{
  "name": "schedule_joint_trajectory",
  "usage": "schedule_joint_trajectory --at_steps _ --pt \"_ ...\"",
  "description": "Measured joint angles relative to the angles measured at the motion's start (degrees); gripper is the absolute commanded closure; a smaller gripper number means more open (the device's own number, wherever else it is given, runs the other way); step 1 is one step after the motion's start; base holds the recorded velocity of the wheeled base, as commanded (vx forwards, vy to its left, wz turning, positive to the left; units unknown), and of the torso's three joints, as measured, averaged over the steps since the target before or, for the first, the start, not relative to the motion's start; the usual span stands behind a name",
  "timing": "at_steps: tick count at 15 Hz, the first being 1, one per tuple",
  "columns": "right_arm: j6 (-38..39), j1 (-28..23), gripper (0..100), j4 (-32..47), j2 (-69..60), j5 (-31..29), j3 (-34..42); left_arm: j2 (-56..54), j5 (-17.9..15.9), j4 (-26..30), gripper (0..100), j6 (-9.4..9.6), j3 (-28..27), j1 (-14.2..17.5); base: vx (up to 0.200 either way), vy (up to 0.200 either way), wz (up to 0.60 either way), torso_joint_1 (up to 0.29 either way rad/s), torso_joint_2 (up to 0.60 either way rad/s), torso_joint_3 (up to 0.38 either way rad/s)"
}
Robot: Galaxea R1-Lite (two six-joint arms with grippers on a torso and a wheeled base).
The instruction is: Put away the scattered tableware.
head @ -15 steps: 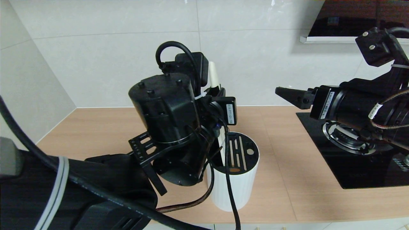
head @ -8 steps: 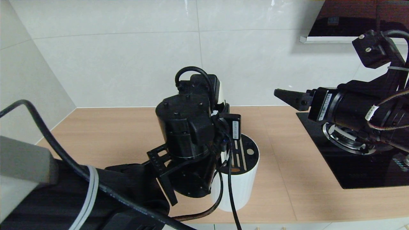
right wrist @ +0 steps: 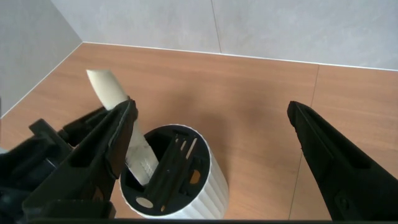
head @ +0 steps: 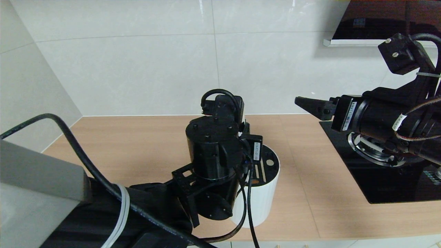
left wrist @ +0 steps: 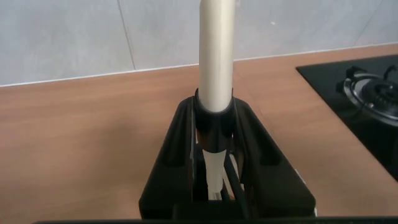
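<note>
A white cylindrical holder (head: 259, 201) with a black slotted top stands on the wooden counter (head: 120, 137). My left gripper (left wrist: 214, 115) hangs just above it, shut on a utensil with a cream handle (left wrist: 216, 50). The utensil's pale flat blade (right wrist: 141, 157) runs down into the holder (right wrist: 186, 193), and its handle (right wrist: 109, 89) leans out over the rim. My right gripper (right wrist: 211, 109) hovers higher and to the right, open, with nothing between its fingers (right wrist: 333, 155). In the head view the right gripper (head: 306, 104) points left over the counter.
A black cooktop (head: 396, 186) with a round burner (head: 373, 148) lies at the right under my right arm. A dark range hood (head: 379, 20) hangs on the tiled wall above it. Bare counter stretches left of the holder and between holder and cooktop.
My left arm has sunk and shifted right, carrying the utensil down into the holder; its handle no longer rises above the wrist. The right gripper has barely moved.
</note>
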Motion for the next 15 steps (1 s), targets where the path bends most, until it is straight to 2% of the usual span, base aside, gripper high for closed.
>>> schedule_joint_trajectory --at_steps 6,7,13,15 --pt "-0.02 0.12 0 0.0 0.02 -0.24 0.0 0.66 0.0 0.04 100 -0.02 0.44 -0.78 0.0 0.0 0.0 0.0 0.0 0.0" --pt "0.0 0.15 0 0.0 0.02 -0.24 0.0 0.87 0.06 0.06 0 -0.02 0.44 -0.8 0.0 0.0 0.0 0.0 0.0 0.0" --pt "-0.02 0.15 0 0.0 0.02 -0.27 -0.01 1.05 0.02 -0.02 0 -0.11 0.34 -0.8 0.0 0.0 0.0 0.0 0.0 0.0" --pt "-0.02 0.15 0 0.0 0.02 -0.24 -0.01 0.23 -0.13 -1.78 0 -0.18 0.26 -0.78 0.0 0.0 0.0 0.0 0.0 0.0"
